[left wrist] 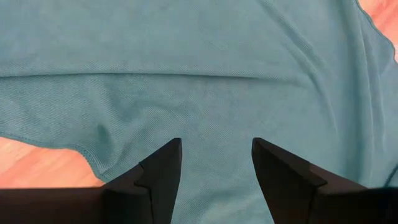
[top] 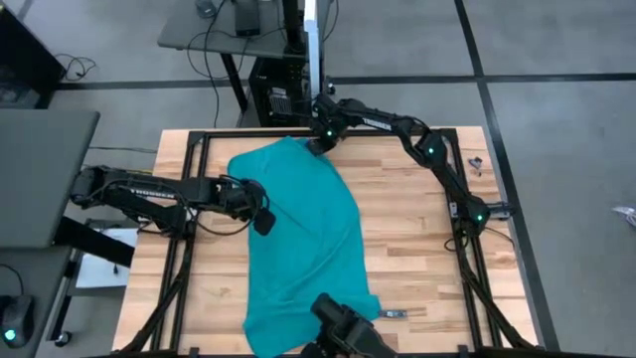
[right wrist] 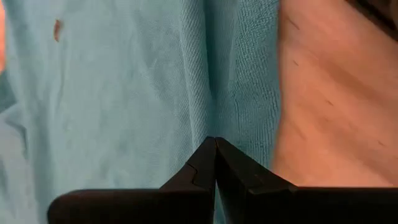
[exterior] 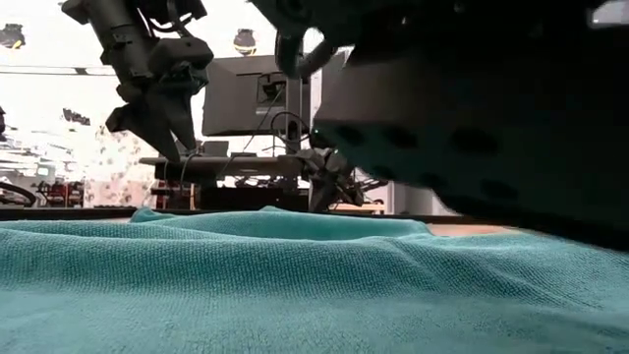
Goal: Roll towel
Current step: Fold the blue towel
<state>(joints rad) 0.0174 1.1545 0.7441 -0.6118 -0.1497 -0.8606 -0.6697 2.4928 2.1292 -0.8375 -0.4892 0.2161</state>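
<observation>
The teal towel (top: 303, 239) lies spread on the wooden table, running from the far middle to the near edge; it fills the low view's foreground (exterior: 295, 285). My left gripper (top: 263, 219) is open and hovers above the towel's left edge (left wrist: 81, 149), fingers pointing down, clear of the cloth in the low view (exterior: 162, 128). My right gripper (top: 320, 141) is at the towel's far corner, shut over the cloth (right wrist: 214, 144). My right gripper is over a narrow ridge of the towel (right wrist: 211, 106), its two fingers shut, close to the towel's hemmed edge (right wrist: 258, 74) at the far corner. The fingers come from above. How many layers they hold, if any, I cannot tell. The towel lies on the table.
Bare wood (top: 417, 229) lies to the right of the towel and a narrower strip (top: 214, 278) to its left. A black frame (top: 189, 199) runs along the table's sides. The low camera's mount (top: 343, 328) stands on the towel's near end. Monitors and desks stand beyond the far edge.
</observation>
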